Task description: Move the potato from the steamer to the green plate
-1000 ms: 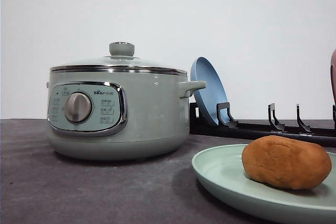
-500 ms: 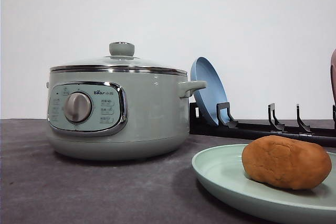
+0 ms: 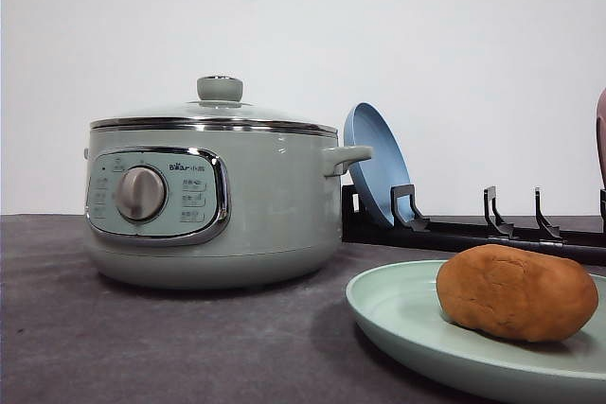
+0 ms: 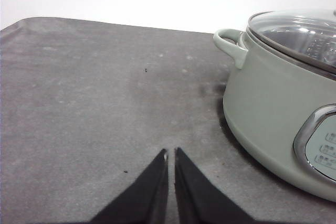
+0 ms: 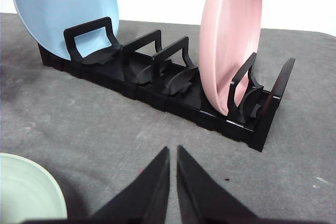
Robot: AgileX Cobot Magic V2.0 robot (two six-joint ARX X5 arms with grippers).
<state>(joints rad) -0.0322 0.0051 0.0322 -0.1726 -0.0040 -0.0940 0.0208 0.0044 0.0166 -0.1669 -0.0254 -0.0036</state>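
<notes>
Both hands hold nothing: the left hand [image 4: 171,153] hovers over bare table [image 4: 79,103] with its fingers pressed nearly together, and the right hand [image 5: 173,150] does the same over the grey surface in front of the black plate rack [image 5: 157,85]. In the front view the potato [image 3: 516,292] already lies on the green plate [image 3: 398,314], on the robot's right side, its long axis running roughly left to right across the plate. A sliver of that plate's rim sits just beside the right hand in its wrist view, so the right arm is judged the nearer one; the left hand is beside the steamer [image 3: 213,201], whose glass lid [image 3: 218,106] is on. The transfer looks complete.

Count: one potato, one steamer, one green plate, one blue plate [image 5: 65,11] and one pink plate [image 5: 231,40] standing in one rack.
</notes>
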